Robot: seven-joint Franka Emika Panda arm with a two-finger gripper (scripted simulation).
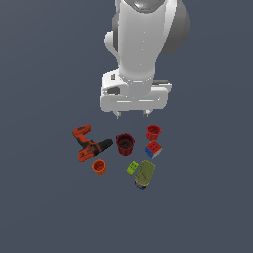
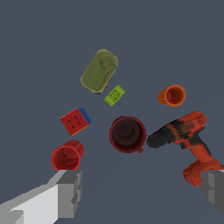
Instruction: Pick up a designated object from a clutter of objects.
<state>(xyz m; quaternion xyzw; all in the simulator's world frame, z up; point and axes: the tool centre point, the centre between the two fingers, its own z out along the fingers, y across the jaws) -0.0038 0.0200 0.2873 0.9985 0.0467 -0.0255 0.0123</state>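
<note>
The small bright red ribbed cup (image 1: 153, 132) stands upright at the exterior view's right of the clutter; it also shows in the wrist view (image 2: 67, 156). My gripper (image 1: 132, 113) hangs open and empty above and behind the clutter, its fingers (image 2: 70, 192) wide apart. The red cup lies just beyond one finger in the wrist view. The wider dark maroon cup (image 1: 125, 143) (image 2: 127, 134) sits in the middle, the smaller orange cup (image 1: 99, 167) (image 2: 172, 95) near the front.
An orange-black drill (image 1: 89, 144) (image 2: 186, 140) lies at the exterior view's left. A multicoloured cube (image 1: 153, 149) (image 2: 75, 121) sits just in front of the red cup. A green block (image 1: 132, 168) (image 2: 114, 95) and an olive can (image 1: 145, 174) (image 2: 99, 71) lie at the front.
</note>
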